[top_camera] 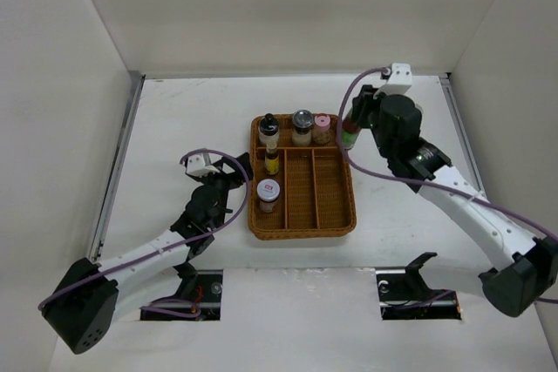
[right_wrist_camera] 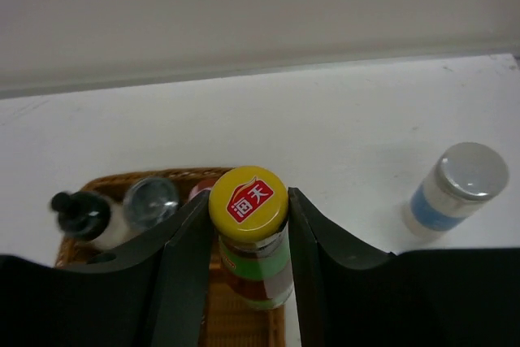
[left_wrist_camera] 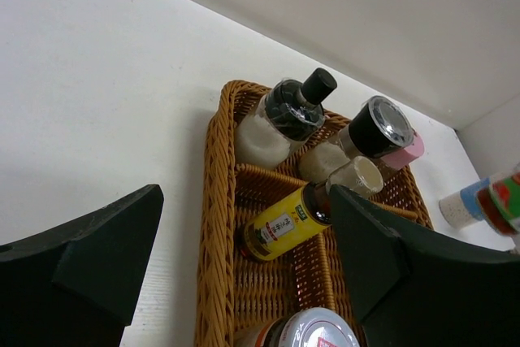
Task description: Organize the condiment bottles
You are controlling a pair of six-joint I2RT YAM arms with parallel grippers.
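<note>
condiment bottles (top_camera: 302, 126): five in wicker tray (top_camera: 301, 232), green one (right_wrist_camera: 250, 262) in right end effector (right_wrist_camera: 248, 201)

The left arm (top_camera: 148, 254) and the right arm (top_camera: 475, 208) have white links, with black round joints and black bases. A thin purple cable (top_camera: 351, 98) runs along each one. A small white camera block (top_camera: 399, 74) sits at each wrist. The fingers (left_wrist_camera: 89, 258) are matte black wedges.

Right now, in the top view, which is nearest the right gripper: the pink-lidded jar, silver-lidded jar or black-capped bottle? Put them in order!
From the right gripper, shut on the yellow-capped bottle:
1. Pink-lidded jar, right end of the back row in the wicker tray.
2. Silver-lidded jar, middle of that row.
3. Black-capped bottle, left end, farthest.
</note>
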